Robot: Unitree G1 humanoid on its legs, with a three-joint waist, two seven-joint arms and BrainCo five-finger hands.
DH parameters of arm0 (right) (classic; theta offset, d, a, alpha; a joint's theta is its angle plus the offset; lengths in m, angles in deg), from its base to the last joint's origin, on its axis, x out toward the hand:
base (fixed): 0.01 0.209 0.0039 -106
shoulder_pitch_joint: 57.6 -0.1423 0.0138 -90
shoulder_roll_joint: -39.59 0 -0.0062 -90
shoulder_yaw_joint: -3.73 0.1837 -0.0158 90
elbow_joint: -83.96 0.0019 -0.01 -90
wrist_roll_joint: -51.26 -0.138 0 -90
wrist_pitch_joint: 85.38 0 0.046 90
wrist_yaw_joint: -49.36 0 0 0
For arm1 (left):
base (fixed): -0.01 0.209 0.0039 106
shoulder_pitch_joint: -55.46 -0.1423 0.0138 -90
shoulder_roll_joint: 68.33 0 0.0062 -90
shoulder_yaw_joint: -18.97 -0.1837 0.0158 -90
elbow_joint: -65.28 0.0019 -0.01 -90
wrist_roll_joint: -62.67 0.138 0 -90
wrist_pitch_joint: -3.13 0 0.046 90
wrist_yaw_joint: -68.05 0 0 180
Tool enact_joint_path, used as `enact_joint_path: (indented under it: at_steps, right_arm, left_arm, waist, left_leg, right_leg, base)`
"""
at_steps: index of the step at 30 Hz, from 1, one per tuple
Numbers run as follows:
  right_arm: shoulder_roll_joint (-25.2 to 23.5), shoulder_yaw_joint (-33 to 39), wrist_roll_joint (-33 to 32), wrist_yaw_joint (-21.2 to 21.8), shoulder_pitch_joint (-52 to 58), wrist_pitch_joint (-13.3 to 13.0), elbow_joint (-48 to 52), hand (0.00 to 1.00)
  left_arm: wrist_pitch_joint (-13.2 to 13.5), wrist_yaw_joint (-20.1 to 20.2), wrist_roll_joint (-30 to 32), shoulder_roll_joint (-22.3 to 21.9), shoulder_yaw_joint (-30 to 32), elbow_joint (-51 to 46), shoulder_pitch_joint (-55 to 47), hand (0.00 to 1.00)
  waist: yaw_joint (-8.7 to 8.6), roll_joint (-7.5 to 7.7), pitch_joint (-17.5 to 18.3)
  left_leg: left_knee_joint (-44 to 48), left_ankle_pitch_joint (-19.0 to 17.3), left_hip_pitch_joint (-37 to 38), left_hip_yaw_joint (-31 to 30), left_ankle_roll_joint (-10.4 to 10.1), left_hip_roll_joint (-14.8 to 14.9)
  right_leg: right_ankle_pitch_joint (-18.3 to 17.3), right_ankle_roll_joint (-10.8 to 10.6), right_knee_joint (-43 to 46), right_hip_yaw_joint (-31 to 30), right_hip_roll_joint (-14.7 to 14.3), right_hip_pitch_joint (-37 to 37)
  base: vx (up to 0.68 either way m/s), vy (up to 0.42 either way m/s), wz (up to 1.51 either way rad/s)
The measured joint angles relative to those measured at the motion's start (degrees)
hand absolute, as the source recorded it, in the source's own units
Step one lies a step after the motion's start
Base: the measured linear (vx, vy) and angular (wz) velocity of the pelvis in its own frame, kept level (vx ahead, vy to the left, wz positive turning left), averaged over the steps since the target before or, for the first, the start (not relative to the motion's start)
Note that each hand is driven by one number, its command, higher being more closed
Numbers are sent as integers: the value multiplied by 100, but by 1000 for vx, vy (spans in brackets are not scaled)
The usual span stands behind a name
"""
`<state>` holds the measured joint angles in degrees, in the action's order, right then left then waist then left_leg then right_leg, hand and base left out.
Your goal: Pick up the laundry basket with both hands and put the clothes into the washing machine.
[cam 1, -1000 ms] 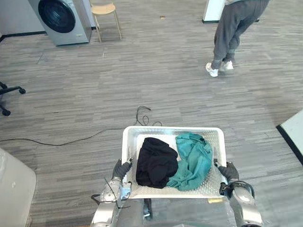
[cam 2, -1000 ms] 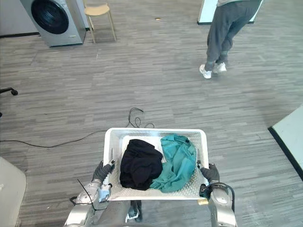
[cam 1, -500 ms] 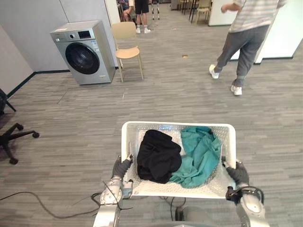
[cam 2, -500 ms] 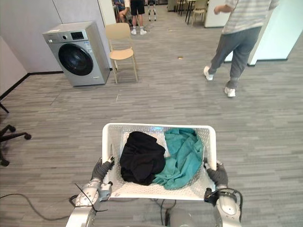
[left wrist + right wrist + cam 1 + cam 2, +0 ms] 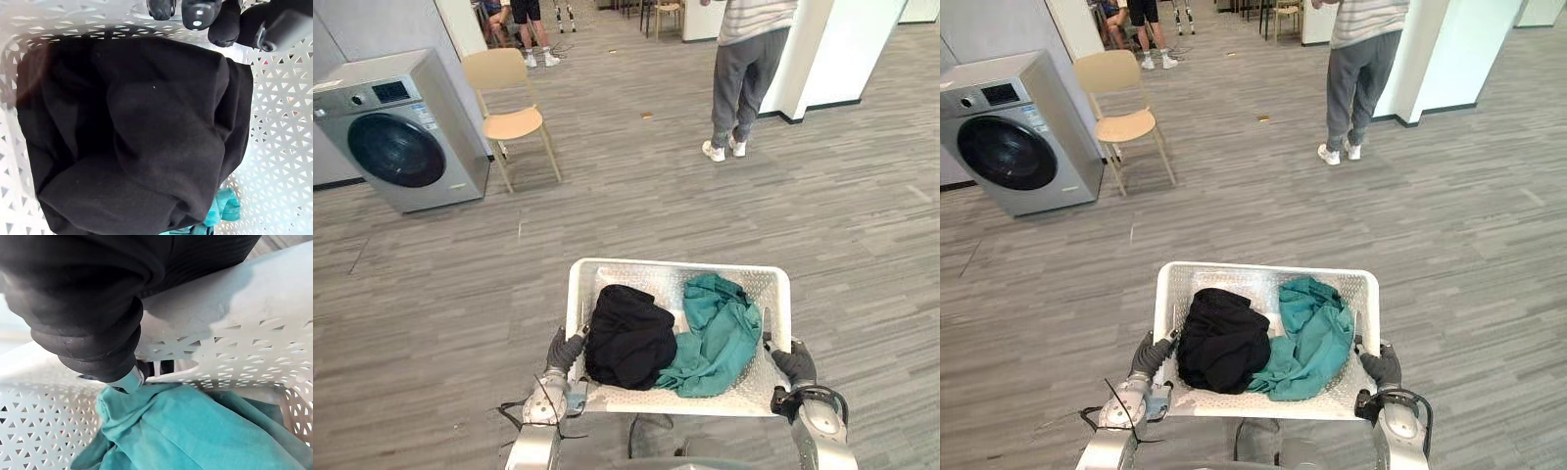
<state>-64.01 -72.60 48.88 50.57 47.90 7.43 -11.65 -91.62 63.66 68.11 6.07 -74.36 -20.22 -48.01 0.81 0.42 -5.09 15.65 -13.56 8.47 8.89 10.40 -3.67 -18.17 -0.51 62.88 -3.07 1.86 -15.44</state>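
Chair (image 5: 514, 124) just beside washing machine (image 5: 396, 137)

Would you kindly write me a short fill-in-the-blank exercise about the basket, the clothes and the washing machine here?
In the laundry basket, the teal garment lies on the robot's ____ side of the black garment. The left hand grips the basket wall nearest the ____ garment, the right hand the opposite wall. Next to the washing machine stands a wooden ____.
Missing words: right; black; chair.

One basket (image 5: 675, 264), two garments (image 5: 628, 338), one washing machine (image 5: 396, 132), one chair (image 5: 509, 122).
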Motion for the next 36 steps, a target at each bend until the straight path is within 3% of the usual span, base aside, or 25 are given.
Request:
enact_joint_path:
  at_steps: [1,3,4,5,6,12,13,14,15,25,28,29,30,33,35,36]
  right_arm:
    - [-16,0,-45,-2,66,-20,134,100]
    - [-13,-5,-180,-14,158,-25,287,100]
    - [-102,-44,-232,-34,268,-27,425,100]
    - [-13,-51,-286,-97,336,-65,419,100]
    - [82,-55,-286,-136,317,-54,446,100]
    - [192,-95,-414,-144,244,-66,441,100]
    - [192,-94,-425,-144,237,-68,440,100]
    - [187,-96,-435,-144,243,-67,434,100]
    - [-80,-128,-499,-127,405,-130,193,100]
    - [-87,-114,-854,-92,354,-176,-98,100]
    - [-73,-124,-1070,-31,156,-248,-492,100]
    - [197,-236,-1393,34,-282,-400,-1339,100]
    - [219,-281,-1393,33,-446,-397,-1506,100]
    - [194,-280,-1409,34,-515,-424,-1549,100]
    - [154,-262,-1435,30,-475,-451,-1463,100]
    - [162,-170,-1465,25,-390,-448,-1306,100]
  left_arm:
    - [1,-10,-2,8,-3,-64,13,100]
    - [8,-8,-10,6,-10,-96,40,100]
    - [5,2,-11,66,-10,-222,27,100]
    - [9,21,-13,-59,1,-117,80,100]
    - [4,44,-10,-98,32,-118,95,100]
    - [35,60,-10,-206,119,-116,101,100]
    - [44,61,-10,-208,121,-116,102,100]
    - [44,62,-10,-208,124,-115,101,100]
    - [45,146,-4,-25,116,53,62,100]
    - [47,147,-31,0,120,41,63,100]
    - [56,144,-263,270,44,45,104,100]
    - [73,-53,-773,558,-148,331,259,100]
    - [81,-100,-779,577,-74,350,276,100]
    - [98,-99,-881,677,-106,350,348,100]
    - [104,-91,-887,656,-187,344,401,100]
    - [105,-91,-888,626,-268,337,478,100]
  waist:
    - [-14,-26,-15]
    - [4,-58,53]
    - [-21,122,136]
    - [2,14,193]
    - [16,-33,222]
    - [116,-132,291]
    - [154,-162,306]
    - [153,-267,375]
    - [169,-87,493]
    - [164,-55,525]
    - [163,103,575]
    - [230,213,441]
    - [332,184,427]
    - [330,168,403]
    - [276,134,255]
    - [174,87,12]
  left_leg:
    - [-9,-8,235,-73,-16,161]
    - [217,-239,385,-175,-435,422]
    - [421,-404,381,-295,-699,342]
    - [750,-469,443,-638,-921,493]
    - [1033,-388,273,-727,-1150,562]
    - [304,-414,-174,-667,-1331,796]
    - [157,-371,-203,-654,-1337,838]
    - [-169,-153,-295,-652,-1480,899]
    - [-374,41,-470,-546,-1404,552]
    - [-597,63,-485,-214,-1366,633]
    - [-596,43,-728,-56,-1392,700]
    - [86,-121,-1478,-444,-1407,632]
    - [150,3,-1504,-461,-1612,517]
    - [250,4,-1599,-643,-1607,370]
    - [273,-292,-1499,-944,-1196,254]
    - [329,-497,-1362,-1204,-888,175]
  right_leg:
    - [-34,-14,-615,144,-4,-181]
    - [205,-106,-2399,75,-193,-184]
    - [1101,45,-3632,-123,-117,-57]
    - [1331,41,-3535,-9,-160,3]
    - [1321,89,-3782,-5,-153,185]
    - [1349,132,-4776,188,-73,1074]
    - [1349,132,-4805,193,-90,1113]
    - [1347,127,-4816,223,-136,1136]
    - [1990,-318,-5915,140,195,1399]
    - [2169,-287,-6138,-34,151,1291]
    - [2403,-254,-6441,-194,94,1115]
    - [2085,-367,-5781,158,223,522]
    - [2066,-397,-5771,135,305,535]
    - [1992,-481,-5635,179,438,539]
    - [1744,-635,-5097,386,600,514]
    - [1531,-461,-4071,488,699,293]
  base:
    - [554,-131,24]
    - [552,-160,32]
    - [550,-210,46]
    - [633,-212,48]
    - [516,-174,23]
    - [332,-59,16]
    - [150,103,-6]
    - [114,94,-2]
    - [47,58,0]
    - [4,6,-12]
    - [-3,7,-1]
    - [24,107,63]
    - [25,153,76]
    - [3,119,26]
    - [-2,117,75]
    - [-29,124,116]
